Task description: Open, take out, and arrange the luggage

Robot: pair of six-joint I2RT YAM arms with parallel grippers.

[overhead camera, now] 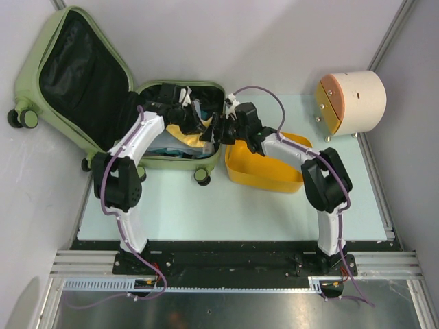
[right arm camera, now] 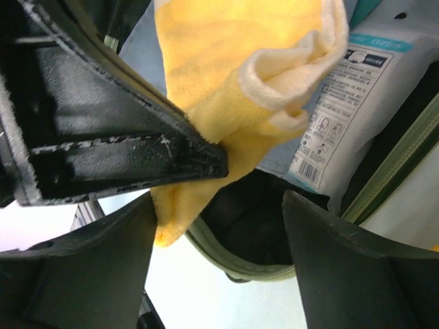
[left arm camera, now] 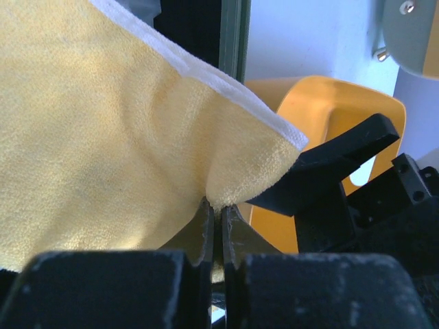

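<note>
Luggage (overhead camera: 75,75): open, under both pincers. Left pincer (left arm camera: 218,219): clamped on yellow towel (left arm camera: 103,137). Right pincer (right arm camera: 221,199): spread wide, beside towel.

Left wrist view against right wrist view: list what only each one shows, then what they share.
Only the left wrist view: the yellow-orange plastic basket, and the left claw shut on a fold of the yellow terry cloth with a pale hem. Only the right wrist view: a white printed packet with a barcode, and the right claw open, with the cloth's lower edge beside one finger. Both: that cloth, and an edge of the pale sage-green hard-shell suitcase.
</note>
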